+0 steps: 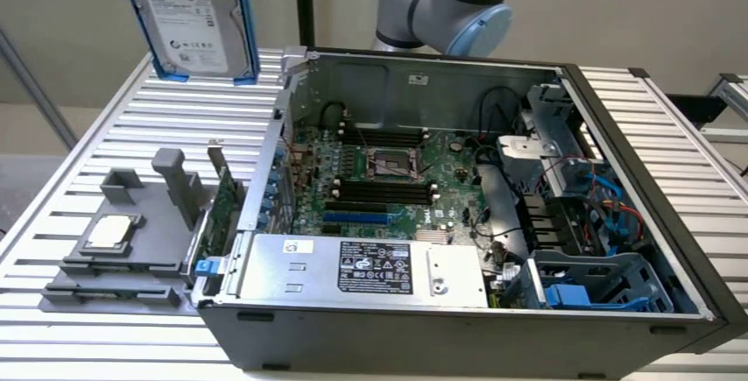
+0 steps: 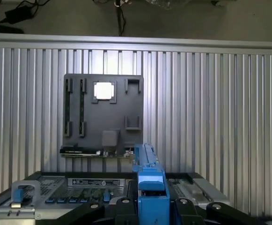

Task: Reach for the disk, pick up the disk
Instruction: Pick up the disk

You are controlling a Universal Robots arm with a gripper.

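The disk (image 1: 193,17), a silver-grey drive with a white label and blue rails, hangs upright high above the table's far corner on the exterior view's left, its upper end cut off by the frame edge. In the wrist view its blue rail edge (image 2: 150,187) runs between my gripper (image 2: 152,208), whose black fingers (image 2: 122,206) press against it from both sides. The gripper is shut on the disk. The arm's joints (image 1: 450,0) show behind the computer case.
An open computer case (image 1: 654,179) lies on the slatted metal table (image 1: 117,136), with a silver box with a black label (image 1: 374,267) inside. A grey fixture (image 1: 129,258) holding a small square silver chip (image 1: 111,232) sits beside the case on the exterior view's left.
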